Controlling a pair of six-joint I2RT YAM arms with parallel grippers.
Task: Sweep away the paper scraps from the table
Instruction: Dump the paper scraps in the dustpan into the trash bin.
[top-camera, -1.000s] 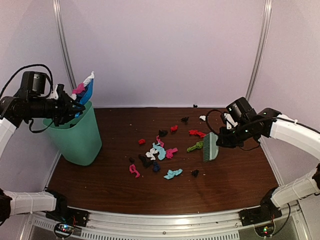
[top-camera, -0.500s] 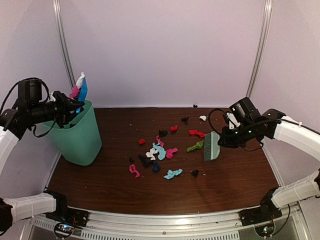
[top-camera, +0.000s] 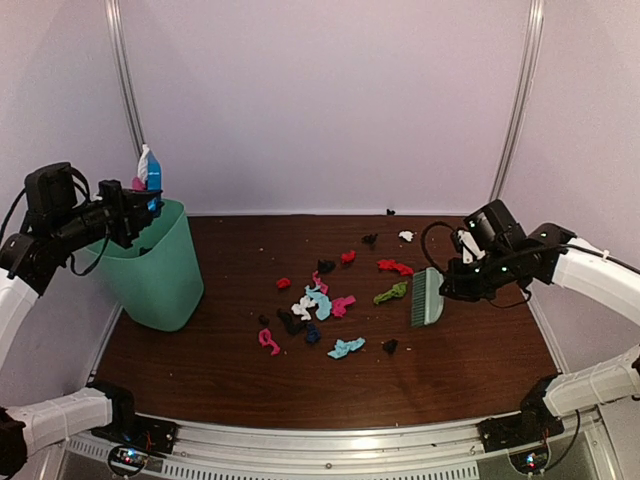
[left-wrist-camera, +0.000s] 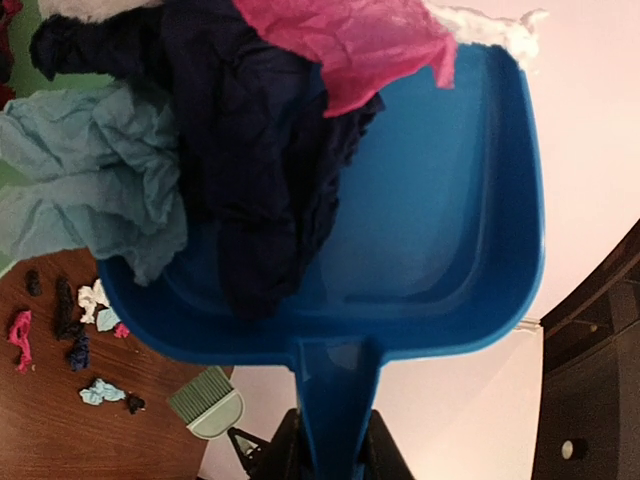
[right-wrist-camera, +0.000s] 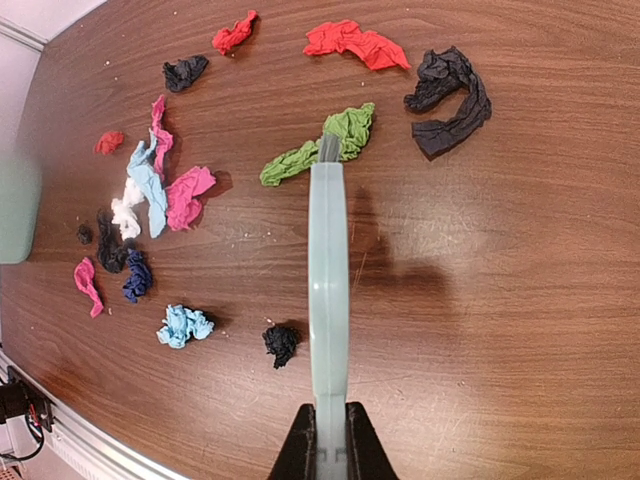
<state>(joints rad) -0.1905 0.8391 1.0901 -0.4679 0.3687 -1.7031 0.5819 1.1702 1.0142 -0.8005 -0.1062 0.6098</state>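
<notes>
Several paper scraps (top-camera: 315, 300) in red, pink, cyan, white, green and black lie scattered mid-table (top-camera: 470, 370). Up at the left, my left gripper (top-camera: 132, 207) (left-wrist-camera: 335, 450) is shut on the handle of the blue dustpan (top-camera: 151, 172) (left-wrist-camera: 440, 230), tipped steeply over the mint-green bin (top-camera: 155, 270). Pink (left-wrist-camera: 350, 40), navy (left-wrist-camera: 250, 150) and cyan (left-wrist-camera: 90, 190) scraps sit at the pan's mouth. My right gripper (top-camera: 457, 288) (right-wrist-camera: 328, 440) is shut on the pale green brush (top-camera: 427, 297) (right-wrist-camera: 328, 270). The bristles point at a green scrap (right-wrist-camera: 310, 150).
The bin stands at the table's back left corner. A silver frame edge (top-camera: 330, 440) runs along the front, pale walls close in the back and sides. A black scrap (right-wrist-camera: 281, 343) lies just left of the brush, and a larger black one (right-wrist-camera: 450, 95) right of its tip.
The left arm has risen slightly and turned the dustpan steeper over the bin. The right gripper and brush have drifted slightly right.
</notes>
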